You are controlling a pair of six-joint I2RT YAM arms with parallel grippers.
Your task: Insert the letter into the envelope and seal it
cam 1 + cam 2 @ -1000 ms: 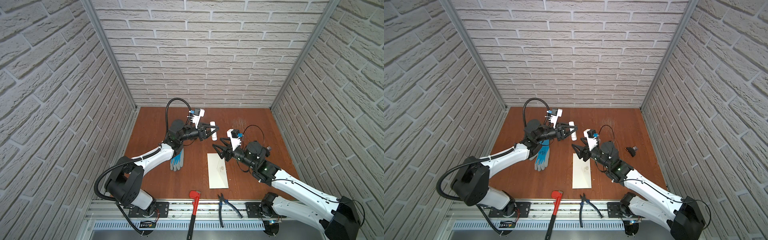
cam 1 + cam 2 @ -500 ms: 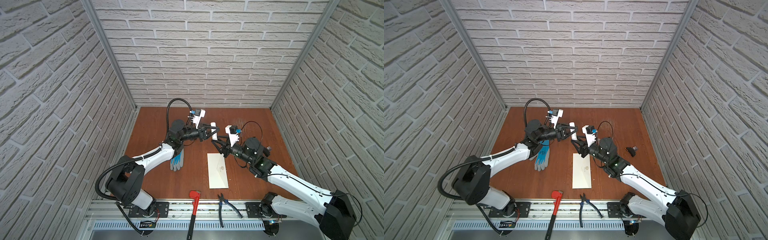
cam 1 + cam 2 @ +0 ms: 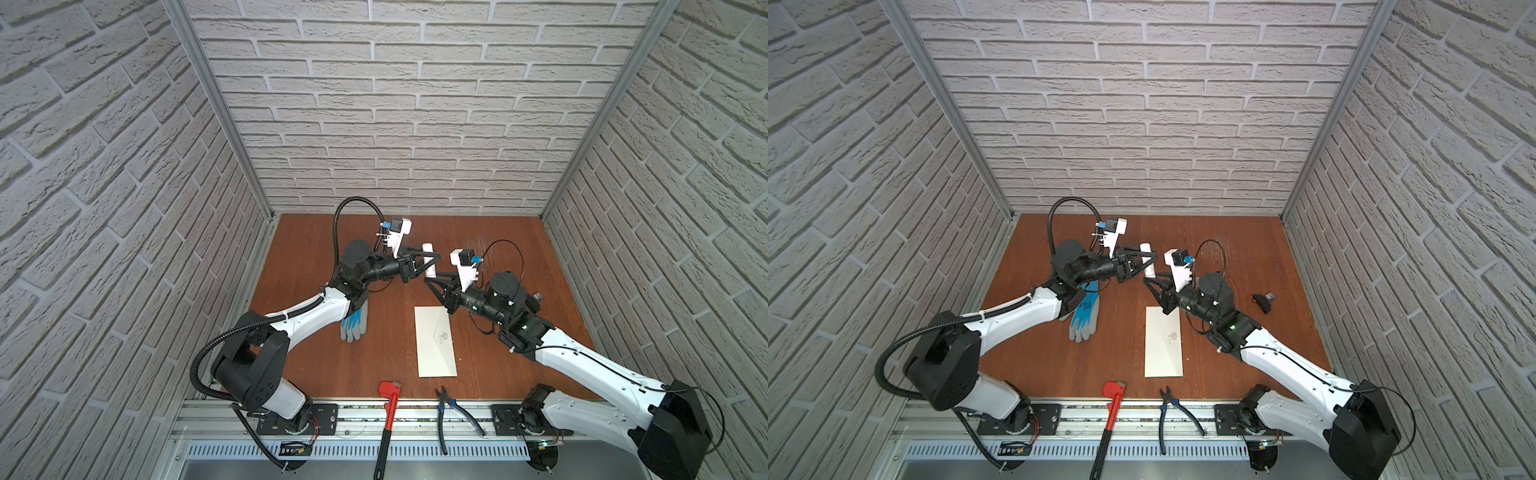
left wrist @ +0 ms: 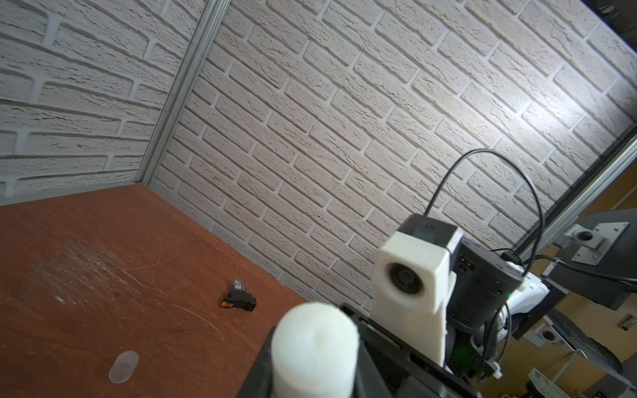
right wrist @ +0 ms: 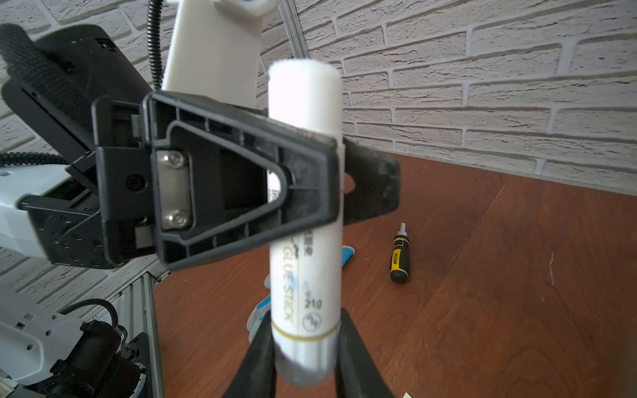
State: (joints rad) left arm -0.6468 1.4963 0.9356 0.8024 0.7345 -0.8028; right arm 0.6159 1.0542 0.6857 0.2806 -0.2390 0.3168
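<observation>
A white glue stick (image 3: pixel 429 258) (image 3: pixel 1147 258) is held in the air over the back of the table. My left gripper (image 3: pixel 430 262) (image 5: pixel 339 172) is shut round its middle. My right gripper (image 3: pixel 431 277) (image 5: pixel 305 344) is shut on its lower end (image 5: pixel 303 361), both fingers pressing its sides. From the left wrist the stick's top (image 4: pixel 315 348) fills the space between the jaws. The cream envelope (image 3: pixel 434 345) (image 3: pixel 1163 345) lies flat on the table below the right arm, flap folded down. The letter is out of view.
A grey-and-blue glove (image 3: pixel 353 326) lies under the left arm. A red pipe wrench (image 3: pixel 388 403) and pliers (image 3: pixel 453 409) rest on the front edge. A small black part (image 3: pixel 1264 301), a screwdriver (image 5: pixel 399 258) and a clear cap (image 4: pixel 123 367) lie on the table.
My right gripper has moved up and back to the glue stick and closed on its lower end. The left arm has held still with the stick.
</observation>
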